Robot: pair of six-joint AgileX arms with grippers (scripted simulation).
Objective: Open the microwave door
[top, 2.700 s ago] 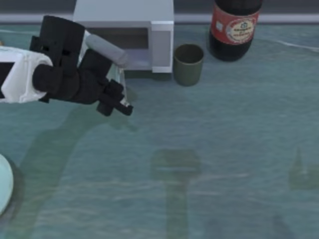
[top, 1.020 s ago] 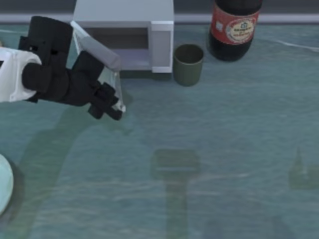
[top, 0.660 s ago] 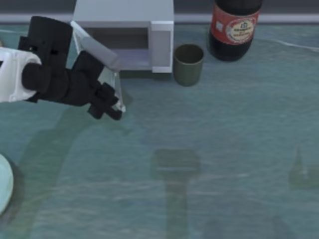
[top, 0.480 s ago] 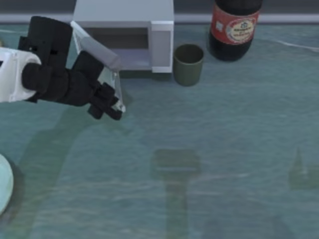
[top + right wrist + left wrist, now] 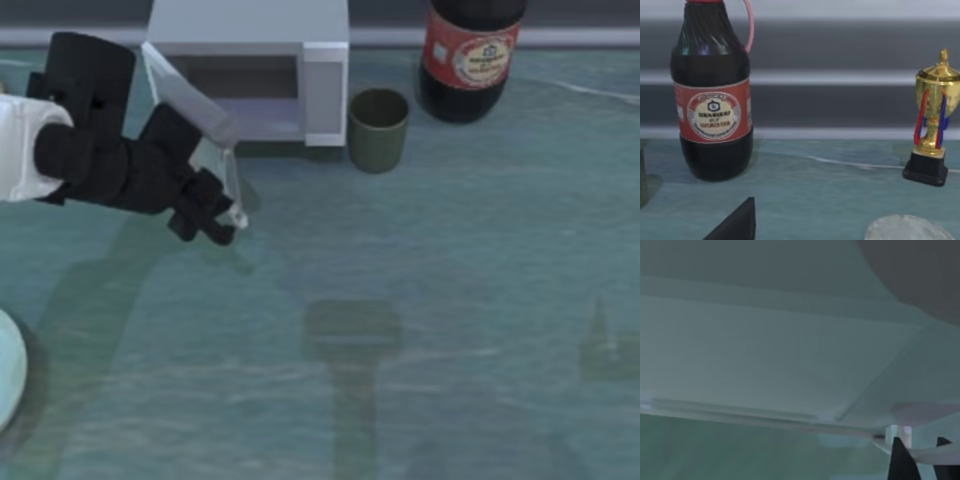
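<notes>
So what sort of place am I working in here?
A rendered tabletop scene, loosely kitchen-like rather than a real room: a small white microwave with its microwave door swung open, held by the left gripper, a dark sauce bottle and a green cup on a teal table.

A dark olive cup (image 5: 377,128) stands upright in the upper middle of the top view, on the teal surface (image 5: 450,300). Just to its right, at the top edge, stands a dark bottle (image 5: 470,55) with a red label; the 2 are near each other but apart. A pale round plate (image 5: 8,370) is cut off by the left edge, low in the frame.

In the right wrist view the same bottle (image 5: 712,95) fills the upper left, with a pink loop at its neck. A gold trophy (image 5: 932,120) on a black base stands at the right, well apart from the bottle. A pale rounded object (image 5: 907,229) shows at the bottom right edge.
</notes>
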